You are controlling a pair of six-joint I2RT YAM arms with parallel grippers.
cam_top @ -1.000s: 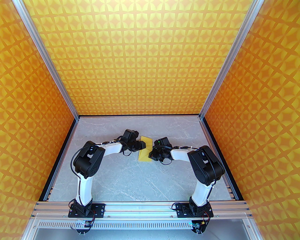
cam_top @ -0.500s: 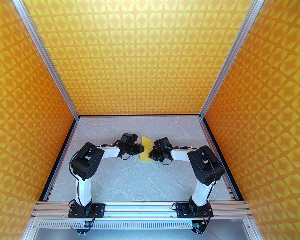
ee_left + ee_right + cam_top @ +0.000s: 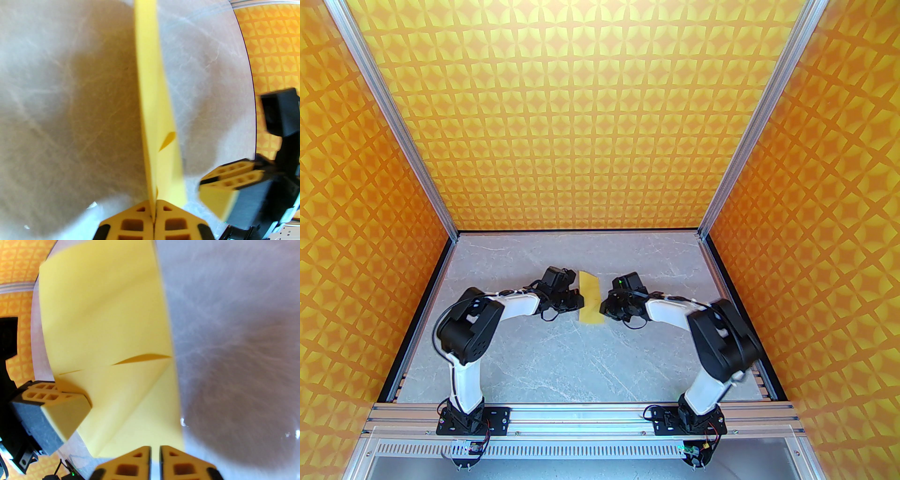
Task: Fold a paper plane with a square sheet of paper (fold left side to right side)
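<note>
The yellow sheet of paper (image 3: 589,297), folded narrow with a diagonal crease, stands between the two grippers at mid-table. My left gripper (image 3: 579,300) is shut on its left edge. In the left wrist view the sheet (image 3: 155,105) rises edge-on from between the closed fingertips (image 3: 140,211). My right gripper (image 3: 603,307) sits just right of the paper, its jaws slightly parted with nothing pinched. In the right wrist view the creased sheet (image 3: 105,329) lies ahead of the fingertips (image 3: 140,455), with the left gripper's fingers (image 3: 63,404) clamped on its far side.
The grey marble-look tabletop (image 3: 562,356) is walled by orange-yellow star-patterned panels (image 3: 581,117) on three sides. An aluminium rail (image 3: 581,415) carries both arm bases at the near edge. The right arm's elbow (image 3: 724,340) hangs over the right side.
My left gripper closed on the paper's left edge. My right gripper let go, parted its jaws and drew back to the right, its elbow swinging outward. The paper now stands straighter.
</note>
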